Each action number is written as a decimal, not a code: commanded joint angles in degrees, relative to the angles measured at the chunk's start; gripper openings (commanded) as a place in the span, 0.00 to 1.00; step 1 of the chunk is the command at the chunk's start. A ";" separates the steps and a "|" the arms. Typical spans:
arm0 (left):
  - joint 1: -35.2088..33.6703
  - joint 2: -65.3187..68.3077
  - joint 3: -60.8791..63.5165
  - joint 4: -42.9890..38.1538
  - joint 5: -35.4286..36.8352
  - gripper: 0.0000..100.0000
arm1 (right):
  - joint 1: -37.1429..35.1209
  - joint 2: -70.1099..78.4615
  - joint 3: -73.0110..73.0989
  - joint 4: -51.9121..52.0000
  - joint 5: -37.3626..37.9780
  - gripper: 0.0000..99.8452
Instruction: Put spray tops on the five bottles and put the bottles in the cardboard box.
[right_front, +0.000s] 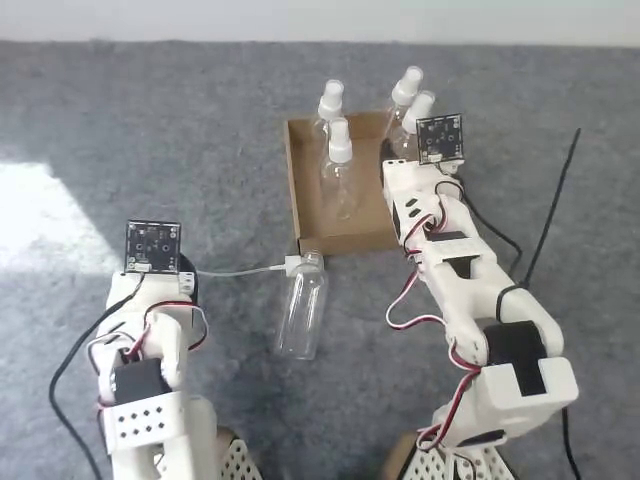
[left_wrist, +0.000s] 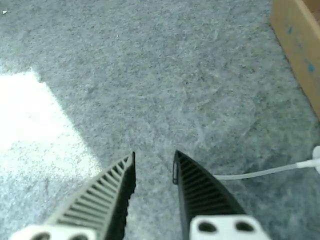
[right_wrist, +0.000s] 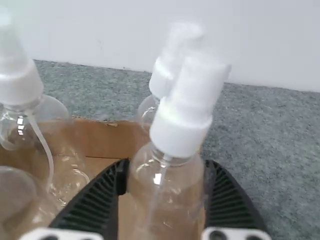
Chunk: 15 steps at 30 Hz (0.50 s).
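**Four bottles capped, the fifth left lying uncapped**

High view: Four bottles with spray tops are gathered at the cardboard box (right_front: 293, 190). One, the boxed bottle (right_front: 340, 175), stands inside it. The far bottle (right_front: 329, 103) is at the back wall. The held bottle (right_front: 420, 108) and the rear bottle (right_front: 406, 88) are at the wall beside the right arm. Whether these three are inside cannot be told. The fifth bottle (right_front: 302, 305) lies uncapped on the carpet (right_front: 150, 120) just in front of the box, with the loose spray top (right_front: 292, 265) at its mouth.

Left wrist view: The left gripper (left_wrist: 154, 160) is parted and empty above the carpet, and the loose top's tube is seen to one side.

Right wrist view: The right gripper (right_wrist: 165, 172) is clamped around the held bottle at the box's edge.

Four cappings are judged done. Capping the fifth bottle and finishing the boxing are judged to remain.
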 joint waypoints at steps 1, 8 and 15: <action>0.00 0.00 -0.66 -2.02 -0.35 0.11 | 0.04 -0.57 -0.09 -0.13 0.00 0.16; 0.00 0.00 -0.66 -2.02 -0.35 0.11 | 0.13 -0.57 -0.09 -0.48 0.00 0.16; 0.00 0.00 -0.57 -2.02 -0.35 0.11 | -0.13 -3.03 0.53 -0.04 0.00 0.27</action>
